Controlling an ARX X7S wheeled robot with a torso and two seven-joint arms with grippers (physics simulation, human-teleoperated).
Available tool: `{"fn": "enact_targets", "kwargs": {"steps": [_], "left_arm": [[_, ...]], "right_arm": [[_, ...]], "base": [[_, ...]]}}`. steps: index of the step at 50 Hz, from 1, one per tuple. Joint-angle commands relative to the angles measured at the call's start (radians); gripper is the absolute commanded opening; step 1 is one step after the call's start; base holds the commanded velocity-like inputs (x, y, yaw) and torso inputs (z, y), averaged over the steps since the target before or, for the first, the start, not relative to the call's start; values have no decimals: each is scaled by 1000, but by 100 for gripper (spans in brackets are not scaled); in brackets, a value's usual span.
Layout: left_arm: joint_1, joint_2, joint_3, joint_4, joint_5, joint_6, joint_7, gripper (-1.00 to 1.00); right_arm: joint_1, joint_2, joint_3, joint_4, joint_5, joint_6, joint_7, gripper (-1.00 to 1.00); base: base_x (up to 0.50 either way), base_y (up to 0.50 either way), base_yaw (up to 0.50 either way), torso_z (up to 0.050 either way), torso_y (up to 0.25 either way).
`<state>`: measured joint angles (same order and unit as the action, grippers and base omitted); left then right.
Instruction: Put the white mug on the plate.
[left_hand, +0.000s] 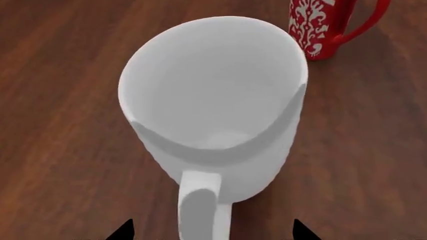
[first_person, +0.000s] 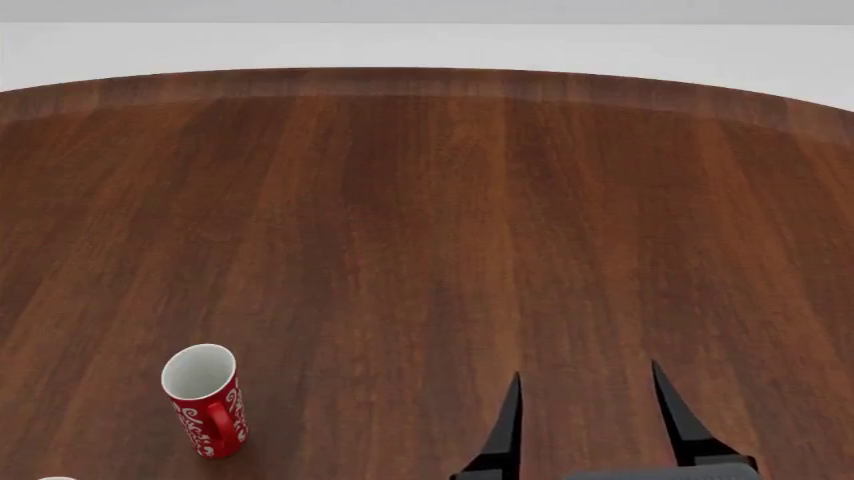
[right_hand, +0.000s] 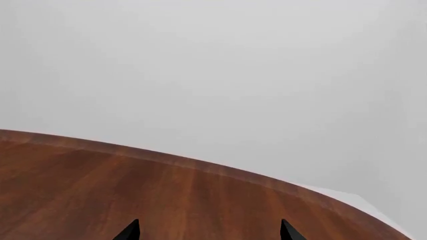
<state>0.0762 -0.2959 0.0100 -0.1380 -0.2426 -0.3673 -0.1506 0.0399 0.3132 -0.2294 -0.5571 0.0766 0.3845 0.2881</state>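
Counter (first_person: 441, 220): a broad, dark red-brown wood-grain surface with a curved far edge, filling most of the head view; beyond it lies a plain pale grey backdrop. The same wood appears under both wrist cameras.

White mug (left_hand: 213, 100): a glossy, plain white cylinder standing upright on the counter, mouth open toward the left wrist camera and interior empty. Its loop handle points toward the camera and lies between the two dark fingertips of the left claw (left_hand: 212, 231). In the head view only a sliver of white at the lower left corner may belong to it; this cannot be confirmed. The plate does not appear in any view.

Red mug (first_person: 204, 399): slimmer, red with a white swirl pattern and a white interior, upright on the counter at the lower left of the head view. In the left wrist view it stands near the white mug, apart from it, on the side away from the white mug's handle.

Right claw (first_person: 587, 425): two black tapered fingers spread apart, nothing between them, held over bare wood at the lower right of the head view and well apart from both mugs. Its own camera shows both fingertips, the counter's curved edge and the grey backdrop.

Left claw: only the two fingertips show, spread wide on either side of the white mug's handle and not touching it.
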Motion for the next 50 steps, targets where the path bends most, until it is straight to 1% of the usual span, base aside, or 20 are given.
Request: {"fn": "enact_targets", "kwargs": {"steps": [1, 11, 13, 14, 20, 22, 26, 32, 44, 50], "left_arm": [[-23, 2, 9, -50, 4, 13, 3, 100], [-40, 3, 13, -92, 5, 33, 9, 100], [-38, 3, 16, -91, 22, 65, -3, 100], [-38, 1, 17, -89, 21, 63, -1, -100], [-26, 0, 12, -52, -1, 78, 19, -100], [-35, -3, 26, -68, 31, 95, 2, -100], [-31, -5, 18, -38, 18, 82, 0, -100], [-9, -11, 17, -19, 19, 102, 1, -100], [45, -38, 50, 167, 19, 51, 9, -100], [54, -55, 94, 273, 22, 14, 33, -100]], "right_arm": [[-10, 7, 8, 16, 10, -29, 0, 100], [-9, 8, 3, 0, 10, -12, 7, 100], [-9, 9, 3, 4, 11, -16, 7, 100], [-9, 9, 3, 3, 11, -16, 8, 100], [-8, 10, 2, -3, 11, -11, 12, 100], [-6, 10, 1, -7, 12, -7, 12, 100], [-7, 11, 5, 7, 16, -25, 12, 100], [-10, 15, 13, 3, 19, -28, 16, 100], [3, 30, 23, -108, 11, 76, 42, 100], [13, 40, 40, -186, 6, 150, 60, 100]], "base": [[0, 0, 0, 0, 0], [0, 0, 0, 0, 0], [0, 0, 0, 0, 0], [0, 0, 0, 0, 0], [2, 0, 0, 0, 0], [0, 0, 0, 0, 0], [0, 0, 0, 0, 0], [0, 0, 0, 0, 0], [0, 0, 0, 0, 0], [0, 0, 0, 0, 0]]}}
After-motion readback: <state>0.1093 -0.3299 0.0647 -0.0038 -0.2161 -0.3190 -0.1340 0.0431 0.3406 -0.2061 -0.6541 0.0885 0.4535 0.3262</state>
